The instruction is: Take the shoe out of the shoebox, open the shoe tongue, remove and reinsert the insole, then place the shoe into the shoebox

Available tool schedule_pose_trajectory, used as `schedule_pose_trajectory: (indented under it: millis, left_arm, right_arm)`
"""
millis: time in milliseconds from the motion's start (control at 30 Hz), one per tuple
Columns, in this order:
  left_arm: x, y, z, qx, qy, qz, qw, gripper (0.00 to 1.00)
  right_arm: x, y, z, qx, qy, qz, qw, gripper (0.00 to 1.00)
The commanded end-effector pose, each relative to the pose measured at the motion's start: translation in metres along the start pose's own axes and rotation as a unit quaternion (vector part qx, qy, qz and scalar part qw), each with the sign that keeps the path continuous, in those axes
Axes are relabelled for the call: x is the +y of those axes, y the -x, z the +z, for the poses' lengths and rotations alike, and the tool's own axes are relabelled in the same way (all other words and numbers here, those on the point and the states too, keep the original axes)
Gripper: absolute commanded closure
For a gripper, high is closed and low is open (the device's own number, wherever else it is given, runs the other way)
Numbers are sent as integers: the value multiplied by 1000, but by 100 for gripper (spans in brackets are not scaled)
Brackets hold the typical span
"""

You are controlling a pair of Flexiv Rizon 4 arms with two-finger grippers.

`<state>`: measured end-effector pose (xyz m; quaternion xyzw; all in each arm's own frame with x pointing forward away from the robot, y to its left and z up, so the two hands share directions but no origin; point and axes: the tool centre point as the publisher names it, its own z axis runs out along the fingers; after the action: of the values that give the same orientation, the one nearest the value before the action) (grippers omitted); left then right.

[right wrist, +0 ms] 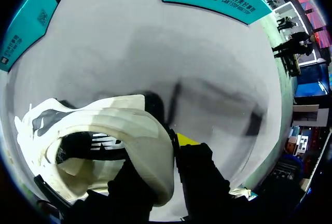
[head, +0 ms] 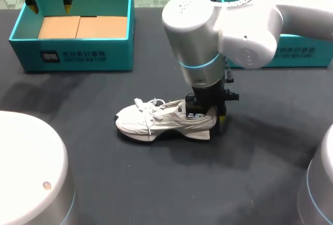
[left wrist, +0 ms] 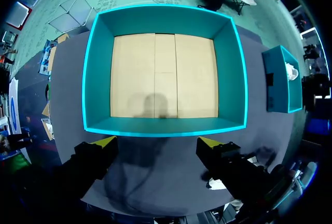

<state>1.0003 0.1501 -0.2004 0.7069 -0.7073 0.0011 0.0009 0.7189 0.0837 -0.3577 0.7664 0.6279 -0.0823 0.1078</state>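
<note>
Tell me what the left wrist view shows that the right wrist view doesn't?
Left wrist only: the inside of the empty shoebox, ahead of the open left gripper. Right wrist only: the white shoe up close, its heel pinched by the right gripper. Both: the dark table and teal boxes.

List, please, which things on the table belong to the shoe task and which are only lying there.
Belonging to the job:
- white shoe, lying on the table
- shoebox, open and empty
- right gripper, shut on the shoe's heel
- left gripper, open above the shoebox
- second teal box, at the table's far right

Just lying about:
- nothing
</note>
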Motion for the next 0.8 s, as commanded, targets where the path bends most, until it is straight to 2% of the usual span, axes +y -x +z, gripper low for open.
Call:
schedule_pose_trajectory:
  millis: [33, 500, 600, 633, 667, 700, 800]
  left_arm:
    - [0, 0, 0, 0, 0, 0, 1000, 0]
    - [0, 0, 0, 0, 0, 0, 1000, 0]
    - [0, 0, 0, 0, 0, 0, 1000, 0]
    - [0, 0, 0, 0, 0, 0, 1000, 0]
    - [0, 0, 0, 0, 0, 0, 1000, 0]
    - [0, 0, 0, 0, 0, 0, 1000, 0]
    - [0, 0, 0, 0, 0, 0, 1000, 0]
  right_arm:
    - [0, -3, 10, -1, -4, 1, 1000, 100]
    - [1, -5, 25, 7, -16, -1, 1000, 100]
    - [-1, -5, 26, 13, -18, 1, 1000, 58]
    - [-1, -5, 26, 13, -19, 1, 1000, 49]
    - [-2, -5, 25, 20, -18, 2, 1000, 20]
    - [-3, -4, 23, 22, -18, 2, 1000, 2]
    - [-6, 0, 10, 37, -14, 2, 999, 0]
